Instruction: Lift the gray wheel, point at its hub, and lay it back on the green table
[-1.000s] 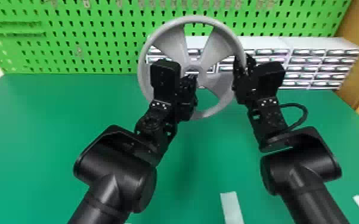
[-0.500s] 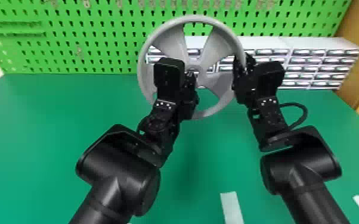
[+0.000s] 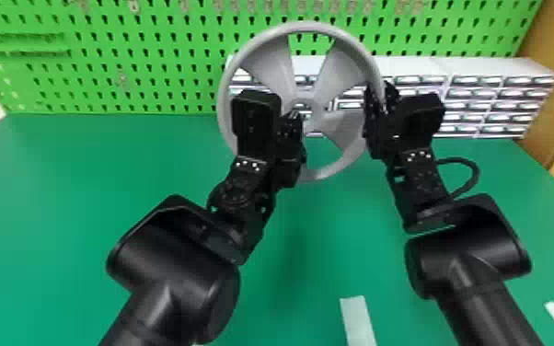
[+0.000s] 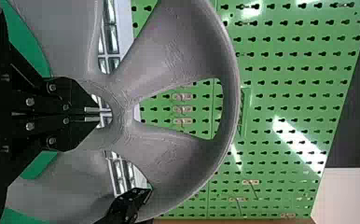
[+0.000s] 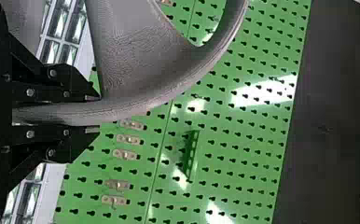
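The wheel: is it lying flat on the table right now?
No, the wheel is held up off the table, its rim between the right gripper's two fingers.

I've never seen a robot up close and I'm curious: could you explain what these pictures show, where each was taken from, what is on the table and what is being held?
This machine has two black arms, the left one and the right one, each ending in a two-fingered pincer. The big picture looks forward and down from the robot's head. The other two come from cameras on its wrists, turned sideways.

The right pincer grips the rim of a gray wheel, which is held up above the green table. The left pincer is shut and points at the wheel's hub.

On the table are two white strips near you and small drawer units at the back, before a green pegboard.
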Motion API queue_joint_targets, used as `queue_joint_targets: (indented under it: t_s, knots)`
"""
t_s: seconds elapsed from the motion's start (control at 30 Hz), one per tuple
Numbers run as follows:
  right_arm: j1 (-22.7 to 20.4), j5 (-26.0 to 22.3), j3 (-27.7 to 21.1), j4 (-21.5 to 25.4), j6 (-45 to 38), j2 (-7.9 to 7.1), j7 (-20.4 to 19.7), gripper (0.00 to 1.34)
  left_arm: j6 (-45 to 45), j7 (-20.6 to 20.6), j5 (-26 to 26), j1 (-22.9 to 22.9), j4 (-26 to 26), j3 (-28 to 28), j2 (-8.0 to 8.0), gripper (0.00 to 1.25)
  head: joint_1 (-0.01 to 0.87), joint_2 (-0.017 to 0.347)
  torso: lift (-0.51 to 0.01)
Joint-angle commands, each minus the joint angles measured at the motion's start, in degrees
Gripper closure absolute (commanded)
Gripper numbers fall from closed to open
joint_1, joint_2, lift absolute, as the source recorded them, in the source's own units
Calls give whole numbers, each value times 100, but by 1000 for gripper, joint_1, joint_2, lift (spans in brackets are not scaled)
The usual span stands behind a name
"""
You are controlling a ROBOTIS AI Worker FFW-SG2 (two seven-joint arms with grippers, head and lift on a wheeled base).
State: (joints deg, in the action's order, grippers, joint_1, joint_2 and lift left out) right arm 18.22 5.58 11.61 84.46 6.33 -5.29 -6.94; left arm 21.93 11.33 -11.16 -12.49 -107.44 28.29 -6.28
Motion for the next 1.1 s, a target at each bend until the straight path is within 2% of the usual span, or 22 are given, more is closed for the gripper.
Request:
queue_joint_targets:
  t_s: [0.0,0.23,0.53,0.83,1.07]
  knots:
    - [-20,22,-80,0,0,-7,0,1216,110,1,-17,239,-348,-105,-137,1227,692,48,-93]
    - [-64,40,-221,0,-9,11,0,1216,198,1,-61,704,-875,-588,-207,1228,692,48,-93]
    - [-117,49,-379,0,-9,37,0,1216,268,1,-26,1249,-1385,-1282,-181,1227,692,48,-93]
    - [-161,49,-458,26,-9,37,0,1216,286,1,79,1557,-1534,-1607,-119,1227,692,48,-93]
    - [-179,49,-449,26,-18,46,0,1216,286,1,123,1618,-1543,-1634,-101,1227,692,48,-93]
